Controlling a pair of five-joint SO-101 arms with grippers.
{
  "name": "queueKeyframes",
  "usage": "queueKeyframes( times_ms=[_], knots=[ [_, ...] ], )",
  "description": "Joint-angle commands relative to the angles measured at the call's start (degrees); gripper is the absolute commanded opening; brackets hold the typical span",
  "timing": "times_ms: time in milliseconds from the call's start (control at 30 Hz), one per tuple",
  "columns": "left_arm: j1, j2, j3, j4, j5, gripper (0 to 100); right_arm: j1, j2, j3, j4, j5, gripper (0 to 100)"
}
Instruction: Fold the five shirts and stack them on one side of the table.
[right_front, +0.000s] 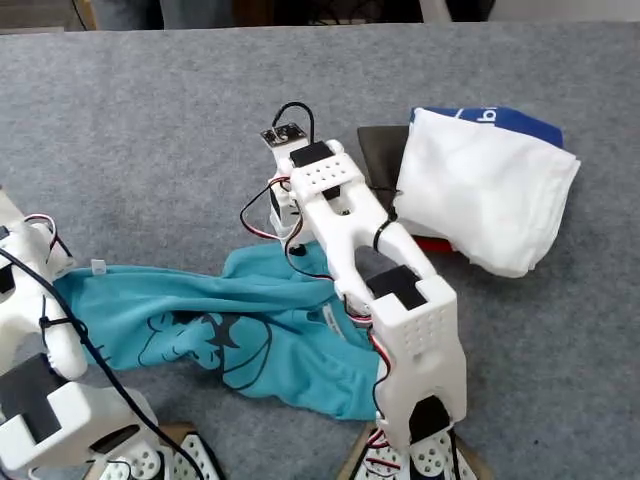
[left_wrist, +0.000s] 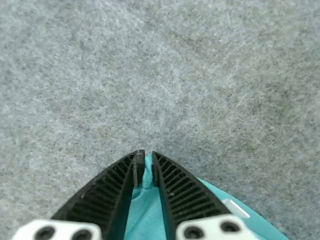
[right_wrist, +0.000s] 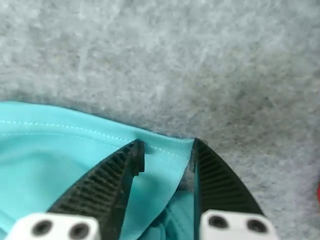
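A teal shirt (right_front: 200, 310) with a dark line drawing lies crumpled across the grey table (right_front: 150, 120), left of centre. At its left end, my left gripper (right_front: 60, 275) is shut on the fabric. The left wrist view shows the fingers (left_wrist: 146, 154) pinched together on teal cloth (left_wrist: 145, 215). My right gripper (right_front: 285, 225) sits at the shirt's far edge. In the right wrist view its fingers (right_wrist: 167, 145) stand slightly apart, with the hem corner (right_wrist: 165, 160) between them.
At the right, a folded white shirt (right_front: 490, 190) tops a pile. A blue shirt (right_front: 500, 118), a dark one (right_front: 380, 155) and a red edge (right_front: 430, 243) show beneath it. Bare grey table stretches along the far side and the far left.
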Motion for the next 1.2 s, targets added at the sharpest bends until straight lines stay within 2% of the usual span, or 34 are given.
queueKeyframes(
  times_ms=[0,167,300,433,567,767,900,1067,1167],
  knots=[
    [0.48,-1.41,-0.13,-1.05,0.44,3,-0.7,-0.4,-0.84,-0.7,0.18,16.2],
    [0.48,-1.41,-0.13,-1.05,0.44,3,-0.7,5.05,-1.19,-1.76,1.76,15.5],
    [0.57,-1.41,-0.13,-0.97,0.44,3,-0.62,6.55,-3.91,-0.88,1.76,1.6],
    [1.27,-1.85,0.92,-1.05,0.44,3,0.0,6.11,-6.11,-0.44,3.08,1.3],
    [3.12,-2.46,-0.57,-0.18,2.11,3,2.11,4.18,-12.26,4.4,4.84,1.2],
    [4.53,-12.13,-13.41,12.84,2.73,3,6.24,-4.79,-26.59,12.48,8.88,1.2],
    [7.87,-18.9,-22.64,20.66,2.55,3,8.09,-11.56,-38.9,16.62,12.48,1.2],
    [11.65,-23.74,-35.91,27.78,2.9,3,10.02,-19.82,-57.8,18.2,15.47,1.2],
    [12.53,-24.62,-47.87,32.0,2.9,3,11.34,-23.96,-69.76,18.02,15.47,1.2]
  ],
)
